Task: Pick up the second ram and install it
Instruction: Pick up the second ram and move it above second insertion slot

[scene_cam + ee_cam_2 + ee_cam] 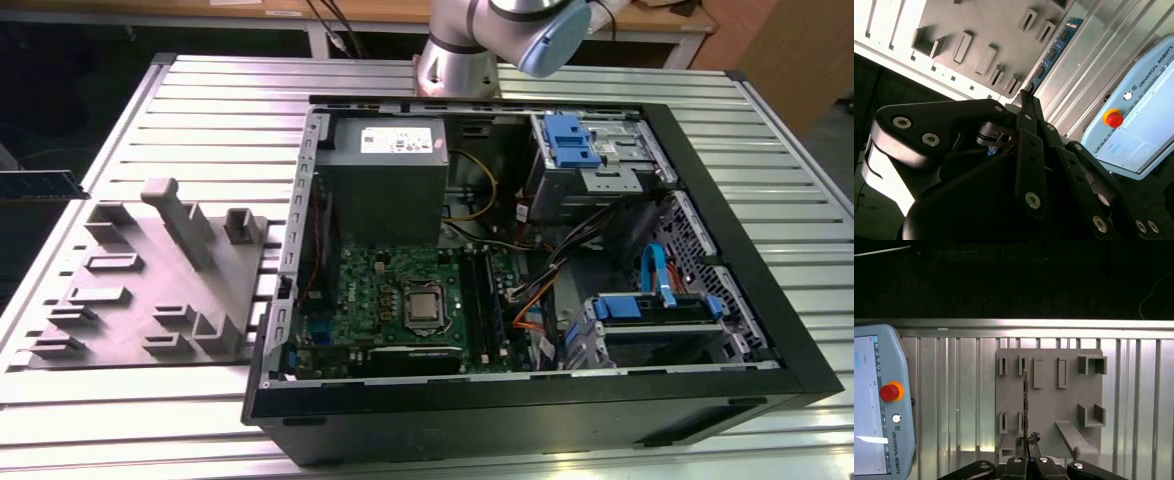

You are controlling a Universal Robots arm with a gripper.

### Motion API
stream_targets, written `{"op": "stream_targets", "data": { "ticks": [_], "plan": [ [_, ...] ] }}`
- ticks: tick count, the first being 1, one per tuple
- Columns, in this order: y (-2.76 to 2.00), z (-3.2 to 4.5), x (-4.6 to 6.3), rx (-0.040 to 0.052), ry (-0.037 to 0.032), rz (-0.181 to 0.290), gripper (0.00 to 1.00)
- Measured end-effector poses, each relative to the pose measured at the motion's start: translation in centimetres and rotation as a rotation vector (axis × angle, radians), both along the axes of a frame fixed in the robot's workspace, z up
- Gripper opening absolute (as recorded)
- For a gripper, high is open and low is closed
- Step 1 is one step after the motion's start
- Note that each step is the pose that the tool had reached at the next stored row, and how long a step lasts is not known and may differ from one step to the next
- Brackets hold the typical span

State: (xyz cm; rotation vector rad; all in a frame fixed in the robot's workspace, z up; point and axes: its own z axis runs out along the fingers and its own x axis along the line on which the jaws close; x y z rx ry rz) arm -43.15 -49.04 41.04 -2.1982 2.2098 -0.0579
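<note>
Gripper [1026,444] is clamping the second ram [1025,400] around its middle, stick pointing straight ahead over the grey tray [1049,407].

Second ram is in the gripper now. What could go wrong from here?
The gripper pinches the second ram around its middle, so it may tilt or slip. The memory slots on the motherboard sit beside loose cables; the stick could snag there.

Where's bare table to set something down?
In the first wrist view, bare slats lie between pendant and tray, and past the tray's other side. Crowded: the tray's blocks, inside the case, and under the gripper holding the ram.
</note>
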Motion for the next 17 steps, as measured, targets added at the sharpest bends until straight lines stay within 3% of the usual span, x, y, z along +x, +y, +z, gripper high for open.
{"op": "stream_targets", "data": {
  "ticks": [6,17],
  "plan": [
    [0.0,-0.01,1.4,0.0,0.0,0.0,0.11],
    [0.0,-0.03,5.2,0.0001,0.0,0.0,0.11]
  ]
}}
